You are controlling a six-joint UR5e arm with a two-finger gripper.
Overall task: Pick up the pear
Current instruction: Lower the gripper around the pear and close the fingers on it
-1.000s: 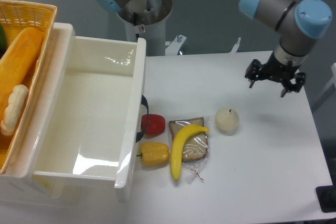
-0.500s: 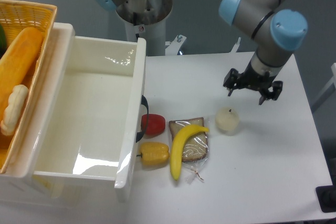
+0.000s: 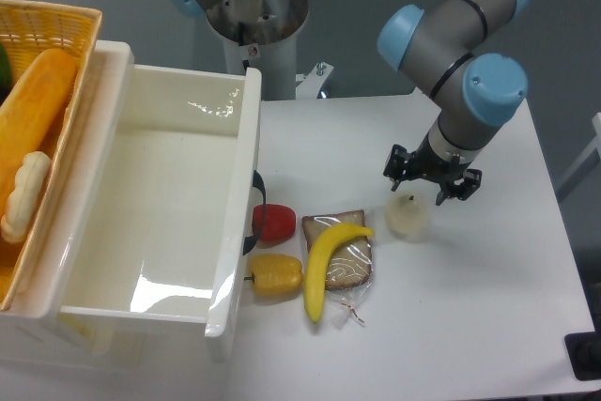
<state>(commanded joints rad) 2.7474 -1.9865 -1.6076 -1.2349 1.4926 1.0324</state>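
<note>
The pear (image 3: 407,217) is a pale cream fruit with a tiny dark stem, resting on the white table (image 3: 470,326) right of the bread. My gripper (image 3: 417,185) hangs just above and behind the pear, its dark fingers spread open on either side of the pear's top. Nothing is held between the fingers.
A yellow banana (image 3: 326,265) lies over a bagged bread slice (image 3: 346,255). A red item (image 3: 274,223) and a yellow-orange bell pepper (image 3: 275,275) sit by the white bin (image 3: 235,232). A wicker basket (image 3: 56,53) with food stands at far left.
The arm has swung left and down from the table's right side, bringing the open gripper over the pear. The pear has not moved.
</note>
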